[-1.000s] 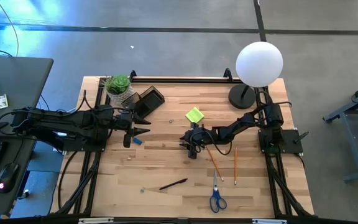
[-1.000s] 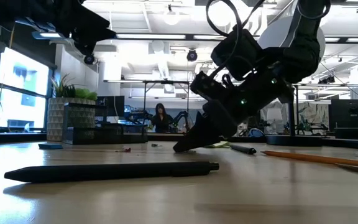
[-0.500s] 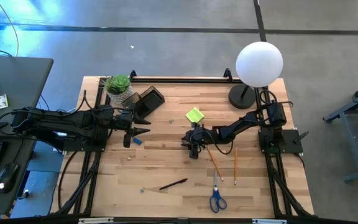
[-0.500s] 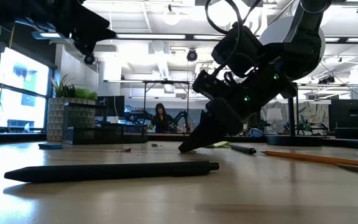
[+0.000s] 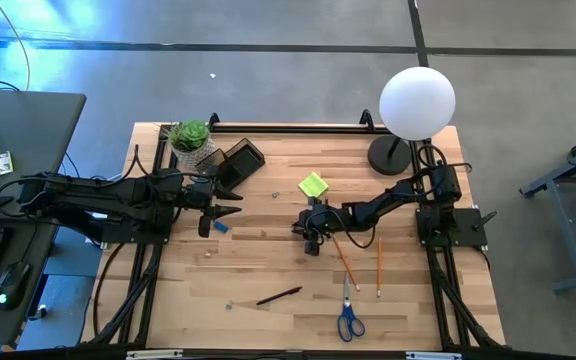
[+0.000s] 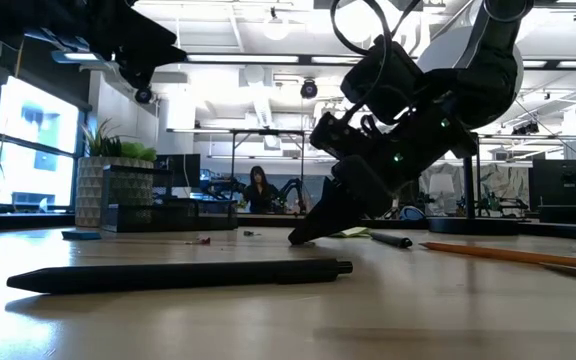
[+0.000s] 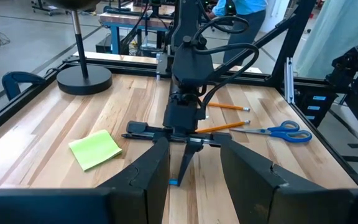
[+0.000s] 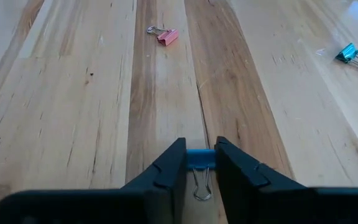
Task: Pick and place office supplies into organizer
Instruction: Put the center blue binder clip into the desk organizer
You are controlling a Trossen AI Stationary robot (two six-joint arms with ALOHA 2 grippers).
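Note:
My right gripper (image 5: 311, 240) stands mid-table, pointing down, shut on a small blue binder clip (image 8: 201, 158). A dark pen (image 7: 138, 129) lies flat just behind it, and the yellow-green sticky pad (image 5: 313, 185) lies farther back. My left gripper (image 5: 220, 212) hovers open beside the dark organizer (image 5: 238, 162), above a tiny blue piece (image 5: 221, 227). Two pencils (image 5: 345, 260) (image 5: 378, 265), blue-handled scissors (image 5: 349, 318) and a second pen (image 5: 279, 296) lie flat toward the near edge. My right gripper pinches the blue body of the binder clip (image 8: 201, 155) between its two fingertips (image 8: 173, 163), coming from above and slanting down. The clip's wire handles (image 8: 199, 186) stick out below the fingers. The fingertips are down at the tabletop (image 6: 298, 238); whether the clip is lifted, I cannot tell.
A white globe lamp (image 5: 417, 102) on a black base (image 5: 389, 155) stands at the far right corner, and a potted plant (image 5: 190, 138) at the far left beside the organizer. A pink clip (image 8: 165, 36) and a teal clip (image 8: 351, 55) lie loose on the wood.
My right gripper has drawn slightly toward the table's right, its tip staying low at the tabletop. Nothing else has moved.

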